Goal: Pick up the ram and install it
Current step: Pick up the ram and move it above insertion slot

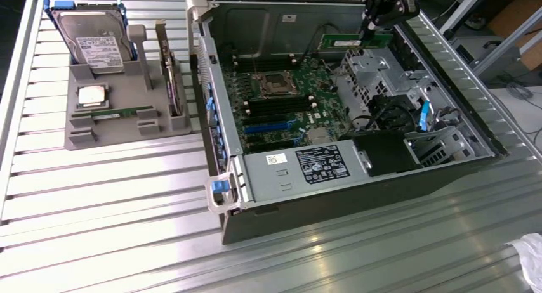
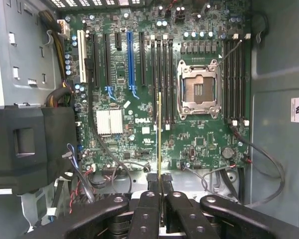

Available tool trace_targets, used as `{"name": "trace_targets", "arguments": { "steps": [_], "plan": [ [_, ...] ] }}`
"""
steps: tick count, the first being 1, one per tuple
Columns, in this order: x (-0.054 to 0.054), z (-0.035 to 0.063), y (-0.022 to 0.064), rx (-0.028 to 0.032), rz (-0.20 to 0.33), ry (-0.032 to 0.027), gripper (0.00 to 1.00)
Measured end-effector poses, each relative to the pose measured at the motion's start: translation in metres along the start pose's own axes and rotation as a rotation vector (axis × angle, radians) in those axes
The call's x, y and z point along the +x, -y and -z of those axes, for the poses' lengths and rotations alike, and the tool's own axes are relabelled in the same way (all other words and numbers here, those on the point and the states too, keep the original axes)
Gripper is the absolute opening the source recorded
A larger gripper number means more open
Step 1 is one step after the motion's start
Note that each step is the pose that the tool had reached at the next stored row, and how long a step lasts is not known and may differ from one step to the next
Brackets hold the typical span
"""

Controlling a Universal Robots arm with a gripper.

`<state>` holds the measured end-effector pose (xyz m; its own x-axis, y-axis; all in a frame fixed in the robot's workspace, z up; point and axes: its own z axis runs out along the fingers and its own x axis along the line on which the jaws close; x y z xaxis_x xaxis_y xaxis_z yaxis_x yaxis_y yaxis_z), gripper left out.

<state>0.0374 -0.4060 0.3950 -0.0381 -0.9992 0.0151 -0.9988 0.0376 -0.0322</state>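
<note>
The pincer [image 1: 370,33] hangs above the far part of the open computer case [image 1: 339,204], its fingers drawn narrow and clamped on the ram [image 1: 343,44]. It grips the green stick by its upper long edge, so the stick hangs on edge beneath the pincer, apart from the board in the case. In the wrist view the pincer [image 2: 160,180] has the ram [image 2: 159,134] pinched between its fingertips [image 2: 152,179]. The stick is seen edge-on there, as a thin line reaching away from the fingers toward the motherboard [image 2: 139,134] below. Beneath the held stick lies a bank of dark memory slots [image 2: 162,69] that run the same way as the stick. Just beside that bank, off to one side of the pincer's line, sits the open processor socket [image 2: 198,89], and past the socket is a second bank of slots [image 2: 236,79]. Well apart from the pincer, toward the exterior view's left, a grey holder [image 1: 110,131] stands on the table [image 1: 101,198] beside the case. It carries a hard drive [image 1: 93,42] propped at its far end and a square silver processor chip [image 1: 91,96] lying flat nearer its middle.
</note>
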Motion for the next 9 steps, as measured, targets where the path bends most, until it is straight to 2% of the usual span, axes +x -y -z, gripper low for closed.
{"name": "trace_targets", "arguments": {
  "steps": [9],
  "plan": [
    [-0.0004,-0.0004,0.0105,0.0001,0.0,-0.0001,0.12]
  ]
}}
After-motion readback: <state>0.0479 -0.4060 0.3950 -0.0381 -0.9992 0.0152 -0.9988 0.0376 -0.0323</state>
